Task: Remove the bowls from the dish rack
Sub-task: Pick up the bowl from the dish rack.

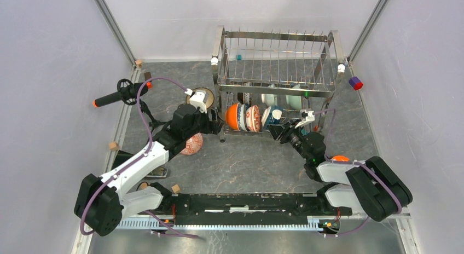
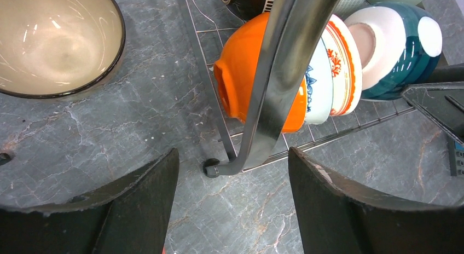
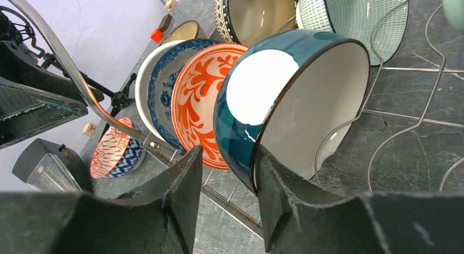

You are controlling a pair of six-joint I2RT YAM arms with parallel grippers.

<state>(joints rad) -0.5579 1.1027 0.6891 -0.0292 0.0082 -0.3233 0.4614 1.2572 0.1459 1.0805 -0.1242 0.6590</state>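
Observation:
The dish rack (image 1: pixel 276 62) stands at the back of the table. On its lower tier an orange bowl (image 2: pixel 257 79), a blue-and-white one (image 3: pixel 161 84), a red-patterned one (image 3: pixel 199 95) and a teal bowl (image 3: pixel 246 122) stand on edge in a row. My right gripper (image 3: pixel 230 155) straddles the teal bowl's rim: one finger lies inside against the rim, the other stands just off the outer wall. My left gripper (image 2: pixel 233 155) hangs open and empty over the table at the rack's front left leg (image 2: pixel 273 73). On the table lie a tan bowl (image 2: pixel 54 40) and a red-and-blue patterned bowl (image 1: pixel 192 144).
More bowls, one pale green (image 3: pixel 361 18), sit deeper in the lower tier. A black handled tool (image 1: pixel 117 95) lies at the left wall. A blue-and-red block (image 1: pixel 355 83) sits at the right wall. Small wooden cubes (image 1: pixel 175 188) lie near the arm bases.

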